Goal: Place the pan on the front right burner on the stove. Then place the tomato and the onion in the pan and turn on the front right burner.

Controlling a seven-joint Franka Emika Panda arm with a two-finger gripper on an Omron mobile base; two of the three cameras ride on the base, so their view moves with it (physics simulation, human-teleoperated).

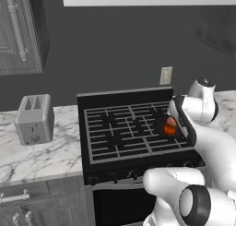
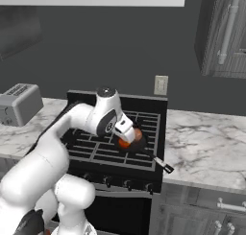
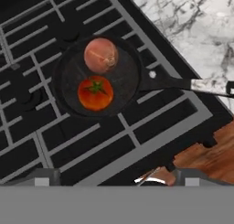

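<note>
The black pan (image 3: 73,86) sits on the stove's (image 1: 115,133) front right burner, its long handle (image 3: 183,84) pointing toward the marble counter. Inside it lie the bright red tomato (image 3: 95,93) and, touching it, the duller tan onion (image 3: 101,55). From the right base view, tomato (image 2: 124,143) and onion (image 2: 138,134) peek out beside my hand. My gripper (image 3: 118,178) hovers above the pan, open and holding nothing, its fingertips (image 3: 45,176) set wide apart. In the left base view the wrist covers much of the pan; the tomato (image 1: 169,130) shows beside it.
A row of knobs (image 2: 108,180) lines the stove's front edge below the pan. A grey toaster (image 1: 34,119) stands on the left counter. Marble counter (image 2: 206,143) lies right of the stove. Wooden floor (image 3: 210,154) shows past the stove front.
</note>
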